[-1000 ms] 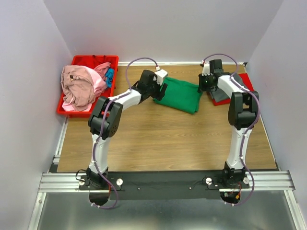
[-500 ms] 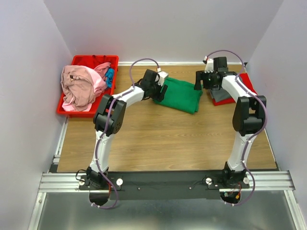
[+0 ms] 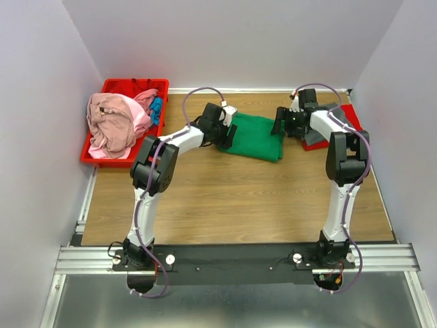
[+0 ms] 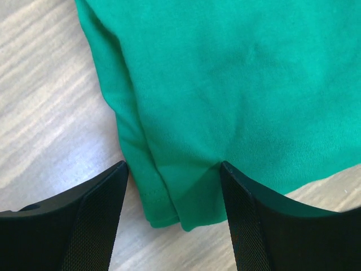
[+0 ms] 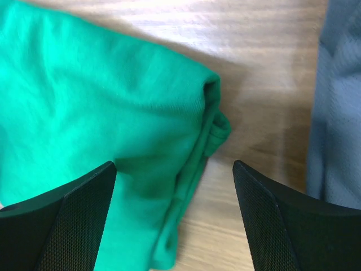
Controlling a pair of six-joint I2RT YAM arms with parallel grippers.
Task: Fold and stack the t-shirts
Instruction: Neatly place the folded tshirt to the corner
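A folded bright green t-shirt [image 3: 258, 135] lies on the table at the back centre. My left gripper [image 3: 229, 134] stands open at its left edge; the shirt's folded corner [image 4: 169, 209] sits between the jaws, which do not pinch it [image 4: 172, 167]. My right gripper [image 3: 278, 124] is open over the shirt's right folded edge [image 5: 197, 147], with the jaws wide on either side [image 5: 174, 164]. A dark grey t-shirt [image 3: 316, 137] [image 5: 338, 113] lies folded just right of it. Pink t-shirts [image 3: 113, 123] and a blue one [image 3: 156, 108] are heaped in the bin.
The red plastic bin [image 3: 130, 85] stands at the back left against the wall. A red flat tray [image 3: 352, 116] lies under the grey shirt at the back right. White walls close in the table on three sides.
My right gripper has opened at the green shirt's right edge. The left gripper has shifted slightly at the shirt's left edge and stays open.
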